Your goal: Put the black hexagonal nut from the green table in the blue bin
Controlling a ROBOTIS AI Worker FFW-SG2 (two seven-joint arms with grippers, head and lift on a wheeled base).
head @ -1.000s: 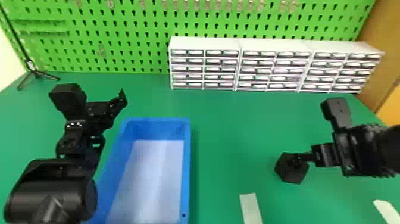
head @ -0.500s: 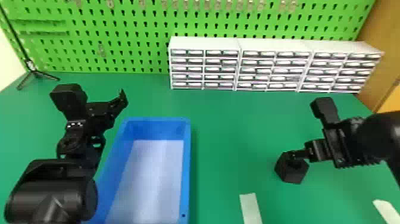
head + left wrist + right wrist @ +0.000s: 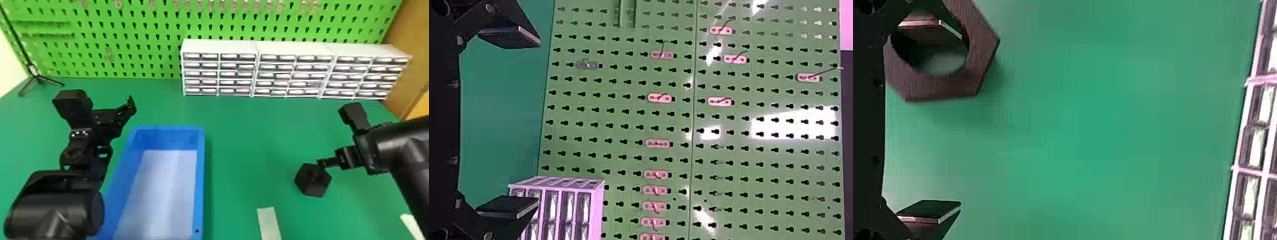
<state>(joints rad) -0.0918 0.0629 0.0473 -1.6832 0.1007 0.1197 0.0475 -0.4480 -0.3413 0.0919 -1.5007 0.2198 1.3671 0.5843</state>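
My right gripper (image 3: 323, 162) hangs at the far, right edge of the black hexagonal nut (image 3: 311, 186), which rests on the green table. In the right wrist view the right gripper (image 3: 959, 122) is open. One finger overlaps the hole of the nut (image 3: 953, 87); the other is well outside it. Whether they touch, I cannot tell. The blue bin (image 3: 200, 178), with a pale bottom, stands left of the nut. Beyond its left wall waits my left gripper (image 3: 126, 110), parked above the table. The left gripper (image 3: 536, 122) is open in the left wrist view, facing the pegboard.
White drawer units (image 3: 220, 46) line the back of the table before a green pegboard (image 3: 143, 48). A small black tripod (image 3: 39, 79) stands at the back left. Pale strips (image 3: 269, 223) lie near the front, between bin and nut and at the far right.
The right arm's wrist has shifted slightly left and its forearm has swung farther down in the head view, while its fingertips remain by the nut. The nut, bin and left arm have kept their places.
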